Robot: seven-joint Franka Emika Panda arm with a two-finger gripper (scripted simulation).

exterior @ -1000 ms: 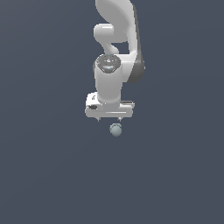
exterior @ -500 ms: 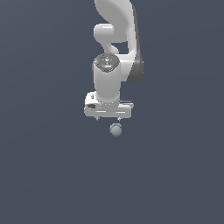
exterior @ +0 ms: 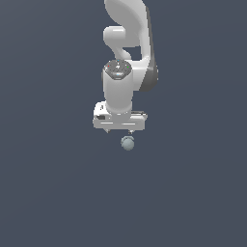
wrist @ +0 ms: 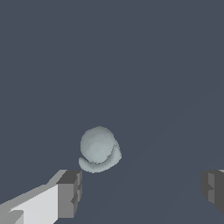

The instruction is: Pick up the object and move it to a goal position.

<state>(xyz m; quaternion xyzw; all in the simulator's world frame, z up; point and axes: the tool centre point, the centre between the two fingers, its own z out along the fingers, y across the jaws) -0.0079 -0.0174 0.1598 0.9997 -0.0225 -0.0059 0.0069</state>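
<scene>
- The arm reaches down from the top of the exterior view, with the white gripper at its lower end, pointing down at the flat dark grey floor.
- The ball, small and pale grey-blue, shows just under the gripper's lower edge in the exterior view, a little toward that view's right of the gripper's middle.
- In the wrist view the ball lies on the floor, with a pale crescent at its base; whether that crescent is part of it or a shading I cannot tell.
- The two fingers stand wide apart in the wrist view, with nothing between them; the gripper holds nothing.
- The ball lies near the grey pad of one finger but outside the gap, ahead of the tips, and does not touch either finger.
- The other finger is well apart from the ball, at the frame's edge.
- Compared with the exterior views of a second and half a second ago, the arm, gripper and ball sit in nearly the same places; the gripper seems to have sunk very slightly towards the ball, and the ball has not moved.
</scene>
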